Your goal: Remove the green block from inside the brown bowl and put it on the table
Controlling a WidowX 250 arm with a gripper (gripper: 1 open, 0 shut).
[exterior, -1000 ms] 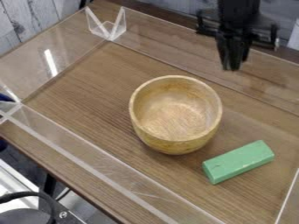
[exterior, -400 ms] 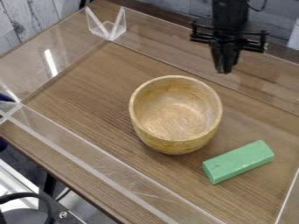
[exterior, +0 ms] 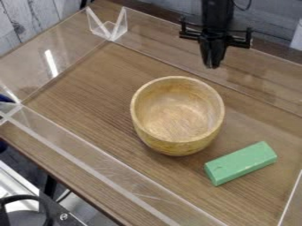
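From where I stood, the picture's top edge cut off the dark robot arm, and the black coiled cable ran out of sight at the lower left.

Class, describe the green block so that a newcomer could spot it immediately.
On the brown wood-grain table, find the large round light-tan wooden bowl. Just outside its rim, toward the picture's lower right, lies a small flat rectangular block. Its plain bright green sets it apart from the tan bowl and brown tabletop.
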